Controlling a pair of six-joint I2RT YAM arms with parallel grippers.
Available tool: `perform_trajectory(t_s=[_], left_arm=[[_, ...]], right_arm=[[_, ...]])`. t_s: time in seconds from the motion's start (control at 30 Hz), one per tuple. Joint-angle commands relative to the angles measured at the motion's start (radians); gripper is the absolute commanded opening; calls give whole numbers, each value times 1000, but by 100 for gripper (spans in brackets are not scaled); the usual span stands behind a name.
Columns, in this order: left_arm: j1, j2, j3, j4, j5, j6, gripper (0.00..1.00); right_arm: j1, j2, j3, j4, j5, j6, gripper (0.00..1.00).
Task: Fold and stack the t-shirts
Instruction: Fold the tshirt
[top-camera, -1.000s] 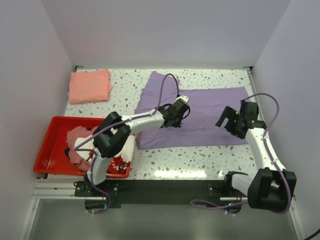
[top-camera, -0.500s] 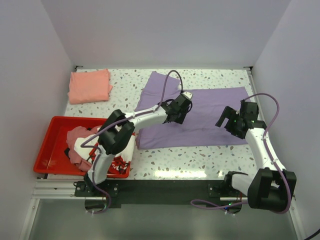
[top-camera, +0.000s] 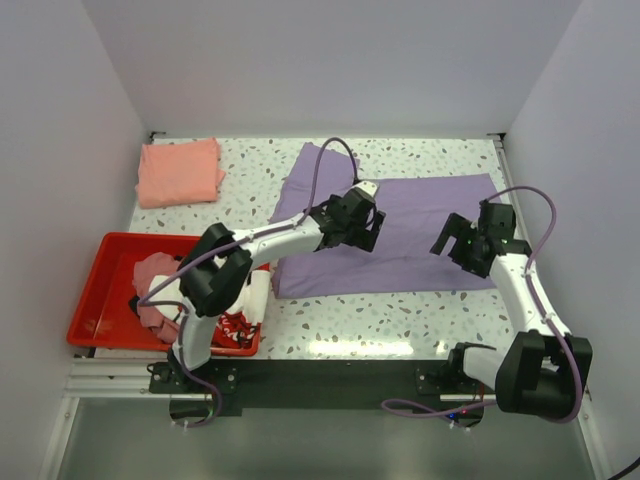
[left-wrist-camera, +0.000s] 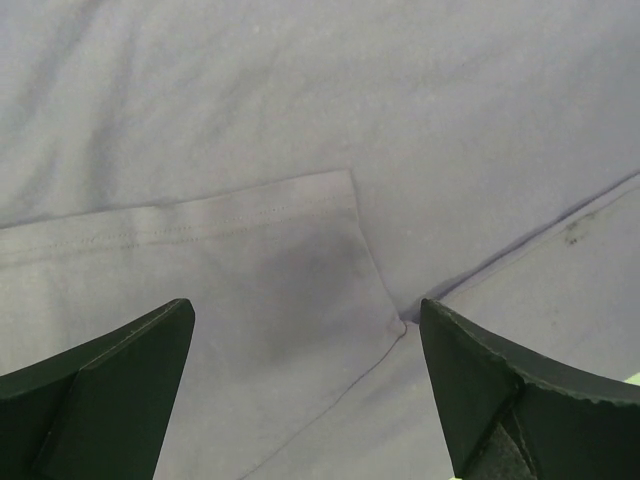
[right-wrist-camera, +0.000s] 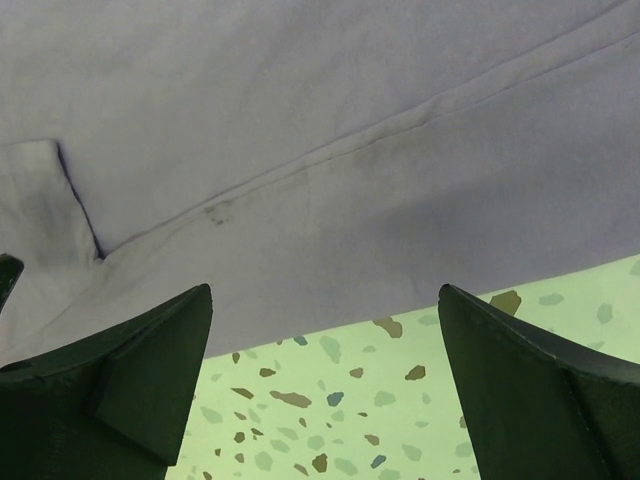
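The left arm (top-camera: 275, 238) goes from its base at the near left edge forward and to the right. The elbow is bent sharply and the forearm is stretched toward the middle. The left gripper (top-camera: 362, 232) points downward, and its two dark fingers (left-wrist-camera: 100, 390) stand wide apart with nothing between them. The right arm (top-camera: 525, 290) rises from the near right corner and leans forward, a little inward. The right gripper (top-camera: 450, 243) also faces down, with its fingers (right-wrist-camera: 540, 380) spread wide, gripping nothing.

The setting looks like a robotics lab test cell. Plain pale partition walls (top-camera: 330, 60) box in a white speckled terrazzo-pattern tabletop (top-camera: 400, 310). Two white-and-black cabled robot arms (top-camera: 270, 240) are bolted to a silver aluminium rail frame (top-camera: 110, 378).
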Motion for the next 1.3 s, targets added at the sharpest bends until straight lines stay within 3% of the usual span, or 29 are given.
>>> perform_trajectory(t_s=[0.0, 0.27, 0.6, 0.8, 1.1, 1.27], left_arm=[[4, -75, -88, 106, 24, -48, 100], [6, -79, -212, 164, 99, -112, 100], [4, -120, -350, 221, 145, -160, 100], [2, -177, -440, 270, 158, -192, 100], [-16, -216, -519, 319, 179, -238, 100], [-16, -232, -518, 313, 162, -244, 100]], right_arm=[[5, 34, -8, 29, -12, -15, 99], [6, 183, -28, 100, -27, -2, 99], [6, 250, -123, 165, 54, 60, 99], [5, 214, -194, 148, 66, 89, 99], [5, 34, -254, 69, 108, 166, 99], [5, 45, -263, 59, 99, 189, 99]])
